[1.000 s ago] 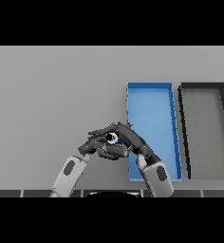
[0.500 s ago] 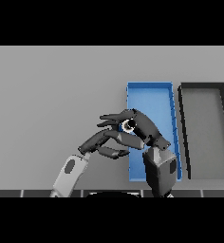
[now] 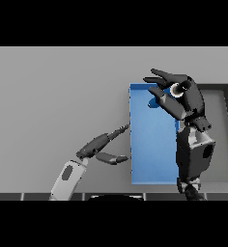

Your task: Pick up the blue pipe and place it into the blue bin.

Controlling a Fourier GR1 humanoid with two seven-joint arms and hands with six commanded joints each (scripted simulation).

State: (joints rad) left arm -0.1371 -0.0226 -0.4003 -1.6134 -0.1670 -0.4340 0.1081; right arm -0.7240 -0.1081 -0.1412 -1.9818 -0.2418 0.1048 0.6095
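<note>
Pipe's over the bin!
Right hand (image 3: pixel 181 96) grips blue pipe (image 3: pixel 157 99) above blue bin (image 3: pixel 152 159); released crooked, it might catch the rim.

We see an even, soft light over the grey tabletop (image 3: pixel 53 96), neither dim nor harsh, with no glare anywhere. The far part of the tabletop reads slightly darker than the near part. Shadows are faint. The edges show no bending.
</note>
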